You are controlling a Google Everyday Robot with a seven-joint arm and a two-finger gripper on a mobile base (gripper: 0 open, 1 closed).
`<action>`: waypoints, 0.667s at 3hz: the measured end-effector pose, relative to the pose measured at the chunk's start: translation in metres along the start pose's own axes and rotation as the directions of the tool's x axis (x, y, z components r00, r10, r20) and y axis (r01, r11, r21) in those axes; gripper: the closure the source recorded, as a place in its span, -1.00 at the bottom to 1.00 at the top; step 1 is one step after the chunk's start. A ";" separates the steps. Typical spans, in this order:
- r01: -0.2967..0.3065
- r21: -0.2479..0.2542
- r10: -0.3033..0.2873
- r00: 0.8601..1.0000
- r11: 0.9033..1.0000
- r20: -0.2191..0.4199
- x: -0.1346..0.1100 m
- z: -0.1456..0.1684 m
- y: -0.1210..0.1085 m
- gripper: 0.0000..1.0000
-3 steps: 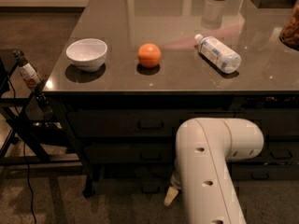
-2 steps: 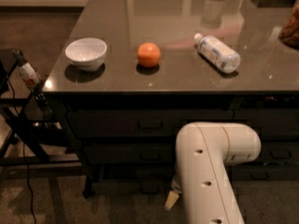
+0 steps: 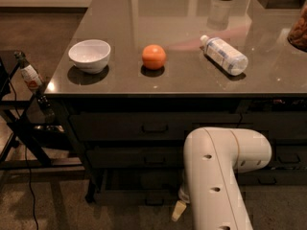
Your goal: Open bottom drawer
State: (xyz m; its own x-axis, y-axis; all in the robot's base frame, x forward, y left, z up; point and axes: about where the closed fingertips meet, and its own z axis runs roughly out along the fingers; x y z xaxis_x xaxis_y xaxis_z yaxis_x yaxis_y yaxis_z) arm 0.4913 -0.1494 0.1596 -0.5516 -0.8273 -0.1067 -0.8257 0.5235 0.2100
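Note:
The bottom drawer [image 3: 136, 196] is the lowest dark front of the stack under the table's left half. It stands out a little from the stack, with a dark gap above its front. My white arm [image 3: 218, 176] comes in from the bottom right and covers the drawer's right part. My gripper [image 3: 178, 209] is mostly hidden behind the arm; only a beige tip shows, just right of the drawer's centre pull handle [image 3: 154, 201] and low by the floor.
On the dark glossy table [image 3: 124, 83] are a white bowl [image 3: 89, 55], an orange [image 3: 154, 56] and a lying plastic bottle [image 3: 224, 55]. Two taller drawers [image 3: 154, 127] sit above. A neighbouring stack [image 3: 283, 159] is at right. A black stand with a small bottle [image 3: 29, 75] is at left.
The beige gripper tip has shifted slightly lower in the view, toward the camera. The arm's elbow has barely moved. The things on the table are unchanged.

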 end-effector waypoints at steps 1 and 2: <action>-0.035 -0.021 0.034 0.999 0.999 -0.021 0.027 -0.006 0.013 -1.00; -0.086 -0.032 0.084 0.995 0.996 -0.061 0.064 -0.023 0.033 -1.00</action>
State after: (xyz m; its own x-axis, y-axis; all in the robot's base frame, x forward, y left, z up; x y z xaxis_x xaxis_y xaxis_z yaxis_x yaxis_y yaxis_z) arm 0.4317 -0.1894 0.1822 -0.6107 -0.7913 -0.0292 -0.7710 0.5858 0.2499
